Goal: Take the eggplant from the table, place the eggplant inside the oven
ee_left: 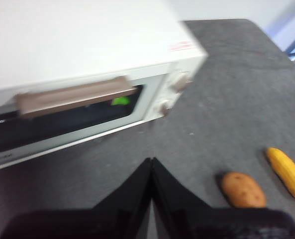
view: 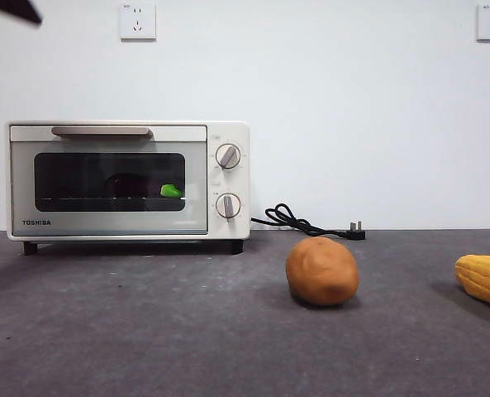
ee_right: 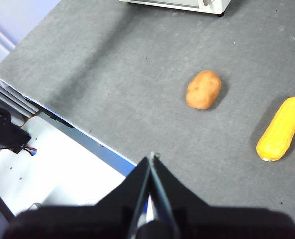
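The cream-white oven (view: 129, 180) stands at the back left of the dark grey table (view: 145, 331) with its door closed. Through the glass window I see the dark eggplant (view: 129, 185) lying on the rack, its green stem cap pointing right. In the left wrist view the oven (ee_left: 87, 55) is close and only the eggplant's green cap (ee_left: 120, 101) shows behind the door. My left gripper (ee_left: 151, 160) is shut and empty, raised above the table in front of the oven. My right gripper (ee_right: 151, 157) is shut and empty, over the table's near edge.
A brown potato (view: 322, 270) lies mid-table and a yellow corn cob (view: 484, 279) at the right edge; both also show as the potato (ee_right: 203, 89) and corn (ee_right: 280, 128). The oven's black cord (view: 306, 221) lies behind the potato. A black arm tip (view: 13, 10) shows top left.
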